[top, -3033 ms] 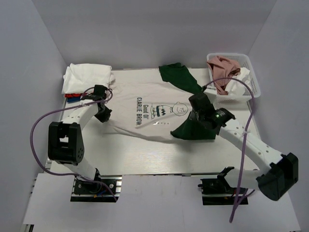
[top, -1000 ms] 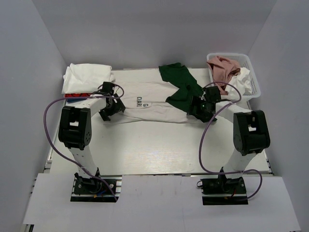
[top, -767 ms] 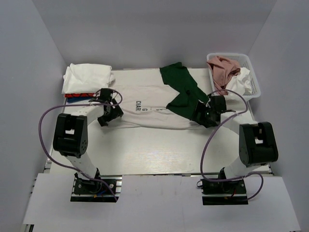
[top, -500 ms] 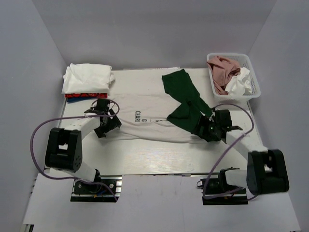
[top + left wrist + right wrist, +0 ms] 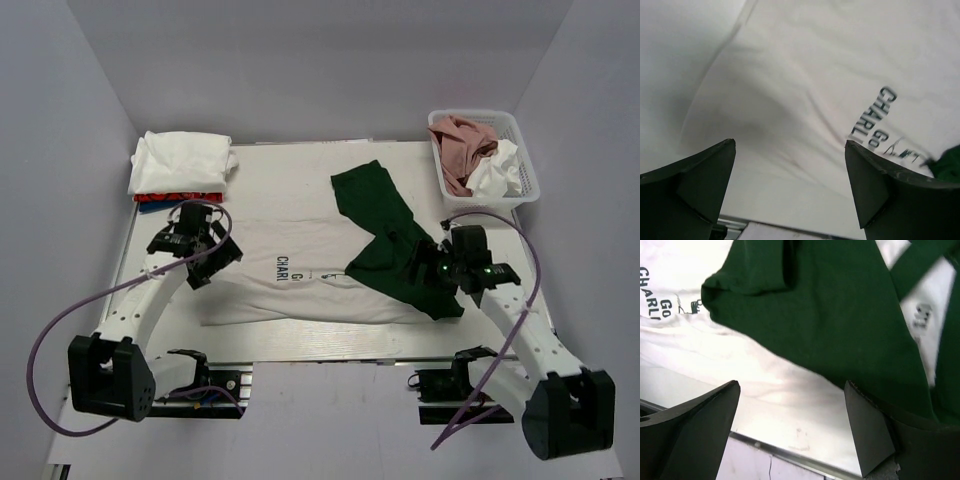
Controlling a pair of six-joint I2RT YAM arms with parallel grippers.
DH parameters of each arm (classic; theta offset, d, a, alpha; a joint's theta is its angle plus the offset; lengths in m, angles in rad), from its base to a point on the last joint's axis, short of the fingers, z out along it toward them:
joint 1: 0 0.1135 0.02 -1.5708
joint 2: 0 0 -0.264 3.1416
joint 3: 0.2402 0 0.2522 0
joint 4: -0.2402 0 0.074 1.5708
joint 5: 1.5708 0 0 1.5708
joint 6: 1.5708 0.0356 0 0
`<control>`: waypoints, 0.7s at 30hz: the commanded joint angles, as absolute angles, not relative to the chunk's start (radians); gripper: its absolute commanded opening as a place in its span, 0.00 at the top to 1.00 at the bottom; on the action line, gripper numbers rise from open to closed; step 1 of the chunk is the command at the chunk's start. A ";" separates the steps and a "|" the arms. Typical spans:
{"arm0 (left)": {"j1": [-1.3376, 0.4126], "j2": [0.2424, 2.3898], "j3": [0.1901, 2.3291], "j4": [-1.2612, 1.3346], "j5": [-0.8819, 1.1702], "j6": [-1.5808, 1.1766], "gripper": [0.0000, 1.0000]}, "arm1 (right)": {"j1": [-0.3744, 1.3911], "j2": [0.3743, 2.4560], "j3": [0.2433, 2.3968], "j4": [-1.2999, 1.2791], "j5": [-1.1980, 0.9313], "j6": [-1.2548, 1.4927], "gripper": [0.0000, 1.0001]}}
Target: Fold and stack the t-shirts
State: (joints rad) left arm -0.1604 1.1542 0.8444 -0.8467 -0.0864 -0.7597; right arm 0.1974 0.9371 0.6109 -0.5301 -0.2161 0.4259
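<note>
Left pincer (image 5: pixel 212 264): spread wide, empty, over the left end of the print tee (image 5: pixel 300 290). Right pincer (image 5: pixel 427 280): wide and empty too, over the right end, where its green sleeves lie.

Print tee in a long band across the near middle of the tabletop (image 5: pixel 290 185), lettering partly tucked under. Far left, a stack: white tee (image 5: pixel 180 160) on top, red tee (image 5: pixel 178 196) beneath. Far right, a basket (image 5: pixel 470 113) with a pink tee (image 5: pixel 462 135) and more white cloth.

Step in hand, probably: folding the print tee, lengthwise fold seemingly done.

Next, likely: fold the green sleeves in, then pinch one end of the band and carry it over to the other. Soft thin cotton, so a low grip right at the edge.
</note>
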 commanded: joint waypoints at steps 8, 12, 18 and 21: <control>-0.152 1.276 1.048 -0.719 -0.227 -0.727 0.00 | 0.308 1.323 0.771 -0.244 -0.321 0.394 0.10; -0.152 1.296 1.094 -0.773 -0.321 -0.738 0.00 | 0.348 1.440 0.816 -0.174 -0.331 0.419 0.10; -0.152 1.318 1.114 -0.793 -0.296 -0.747 0.00 | 0.406 1.584 0.923 -0.117 -0.281 0.477 0.10; -0.152 1.309 1.124 -0.822 -0.321 -0.747 0.00 | 0.431 1.646 0.968 -0.048 -0.281 0.499 0.10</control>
State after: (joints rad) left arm -0.1535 1.3235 1.0843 -0.7868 -0.2840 -0.7448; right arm 0.4114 1.6161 0.9043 -0.1608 -0.2893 0.4660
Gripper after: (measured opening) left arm 0.997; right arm 0.904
